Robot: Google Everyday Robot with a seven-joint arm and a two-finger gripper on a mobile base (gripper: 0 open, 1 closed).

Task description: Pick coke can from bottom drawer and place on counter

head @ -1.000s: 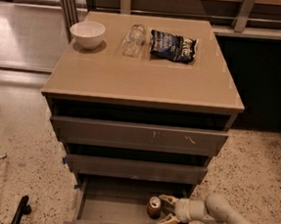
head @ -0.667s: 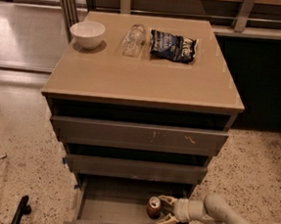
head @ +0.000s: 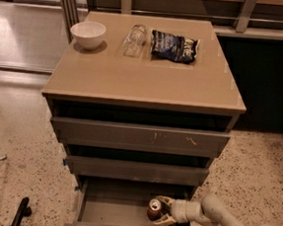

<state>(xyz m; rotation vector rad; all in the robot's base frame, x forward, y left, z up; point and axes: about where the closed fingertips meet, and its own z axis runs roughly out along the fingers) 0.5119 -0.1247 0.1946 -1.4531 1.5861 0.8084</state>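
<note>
Gripper (head: pixel 162 211), entering from 3 o'clock, fingers apart astride the coke can (head: pixel 153 209) in the bottom drawer (head: pixel 115 214); I risk tipping it, or striking the middle drawer (head: pixel 136 170) on lifting.

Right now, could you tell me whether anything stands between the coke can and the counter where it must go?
Nothing visible blocks it. The gripper is at the coke can in the open bottom drawer. The counter is bare in front; the bowl, bottle and chip bag lie at its back.
</note>
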